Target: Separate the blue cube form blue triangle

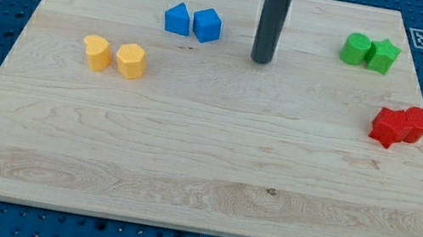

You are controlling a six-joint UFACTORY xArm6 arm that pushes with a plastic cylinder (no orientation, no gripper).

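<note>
Far left of the worktop (199,194): two yellow blocks (97,53) (131,61), touching or nearly so, well apart from the task's pair and unlikely to be troubled.

Next, toward the view's top: blue triangle (177,19) on the left, blue cube (207,25) on its right, sides touching or all but touching. No clear gap visible between them for a rod to enter.

Just right of the cube, near but apart: my tip (262,61), slightly lower in the view than the blue pair, touching nothing.

Risks, judged from this layout: a straight push leftward from here likely drives the cube into the triangle and shoves both along together, with no separation gained. A push upward in the view likely carries a block toward the worktop's top edge, which lies near, and possibly off it. An off-centre contact on the cube probably spins it against the triangle instead of sliding it clear. Safer, probably: approach from the seam, from above or below in the view, or push the cube rightward or downward from its far side.

Far right: two green blocks (356,49) (384,55) near the top, two red blocks (387,126) (416,124) lower down, in the path of a long rightward push.

No jaws on this rig, so nothing apart, together or clamped; only a bare rod, holding nothing.
</note>
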